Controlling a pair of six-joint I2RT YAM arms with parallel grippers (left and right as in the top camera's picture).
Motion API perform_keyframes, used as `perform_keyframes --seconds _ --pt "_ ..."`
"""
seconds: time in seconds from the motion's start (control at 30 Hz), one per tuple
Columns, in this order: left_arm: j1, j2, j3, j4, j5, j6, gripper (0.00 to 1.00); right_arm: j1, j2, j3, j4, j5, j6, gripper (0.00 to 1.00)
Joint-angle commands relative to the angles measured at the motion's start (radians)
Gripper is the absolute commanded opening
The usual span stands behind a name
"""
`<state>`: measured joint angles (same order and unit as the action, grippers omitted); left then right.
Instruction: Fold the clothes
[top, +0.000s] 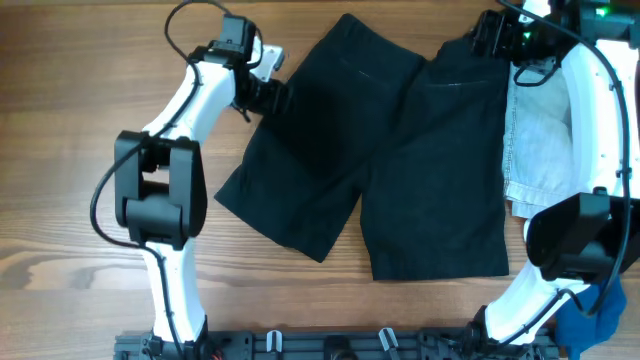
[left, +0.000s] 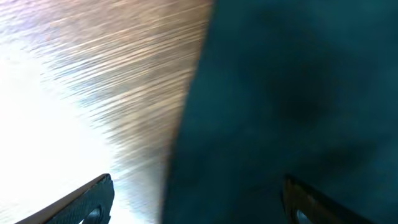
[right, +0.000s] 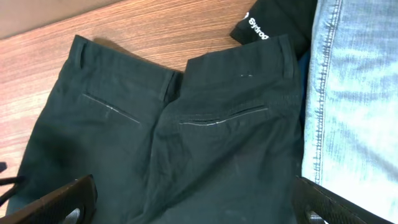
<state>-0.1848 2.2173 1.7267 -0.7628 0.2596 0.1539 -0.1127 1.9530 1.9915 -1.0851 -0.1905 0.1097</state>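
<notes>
Near right corner: a small blue cloth (top: 592, 316) lies beside the right arm's base, apart from the work.
Shorts, near end: the black shorts (top: 400, 170) lie around the middle of the table (top: 70, 250). Both leg hems point at the near edge, the left leg splayed toward the left edge.
Shorts, lay: flat and single-layered, back side up. The right wrist view shows two pocket slits and a crease down the middle from the waistband.
Right edge: light-blue jeans (top: 540, 140) lie just beside the shorts' right leg, touching or slightly under it.
Left gripper (top: 266, 93): low at the shorts' left side toward the far end. Its jaws stand wide apart, one finger over bare wood and the other over black cloth, gripping nothing.
Right gripper (top: 490, 35): above the waistband's right corner near the far edge, fingers spread and holding nothing.
Far right corner: a black piece with white print (right: 267, 22) sits just beyond the waistband.
Done: apparently only the spreading out.
Left: every fold. Probably one leg goes over the other first, then waist to hem.
</notes>
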Motion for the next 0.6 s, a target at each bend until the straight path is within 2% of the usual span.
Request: perform_keyframes --seconds 0.0,0.07,0.1,0.13,0.17,0.23,0.3,0.37,0.47,0.57 --pt "0.031 0.053 -0.008 0.045 -0.002 0.053 0.86 0.017 0.010 -0.002 -0.002 -0.014 -0.025 1.00" --pt "0.030 0.065 -0.008 0.052 0.002 0.053 0.83 0.020 0.010 -0.002 -0.002 -0.013 -0.029 1.00" --pt "0.025 0.068 -0.008 0.048 0.019 0.052 0.78 0.020 0.010 -0.002 -0.002 -0.013 -0.028 1.00" --pt "0.023 0.068 -0.008 0.041 0.029 0.052 0.65 0.020 0.010 -0.002 -0.002 -0.013 -0.028 1.00" --pt "0.016 0.068 -0.008 0.016 0.035 0.052 0.41 0.020 0.010 -0.002 -0.002 -0.013 -0.029 1.00" --pt "0.014 0.068 -0.008 -0.073 0.034 0.052 0.12 0.020 0.010 -0.002 -0.003 -0.013 -0.031 1.00" --pt "0.018 0.070 -0.018 -0.161 0.003 0.047 0.07 0.020 0.010 -0.002 -0.004 -0.013 -0.032 1.00" --pt "0.025 0.070 -0.045 -0.161 -0.031 0.040 0.04 0.020 0.010 -0.002 0.000 -0.013 -0.032 1.00" --pt "0.050 0.070 -0.047 -0.079 -0.100 -0.042 0.04 0.020 0.011 -0.002 0.000 -0.013 -0.032 1.00" --pt "0.100 0.070 -0.047 0.019 -0.105 -0.098 0.04 0.020 0.011 -0.002 0.001 -0.013 -0.032 1.00"
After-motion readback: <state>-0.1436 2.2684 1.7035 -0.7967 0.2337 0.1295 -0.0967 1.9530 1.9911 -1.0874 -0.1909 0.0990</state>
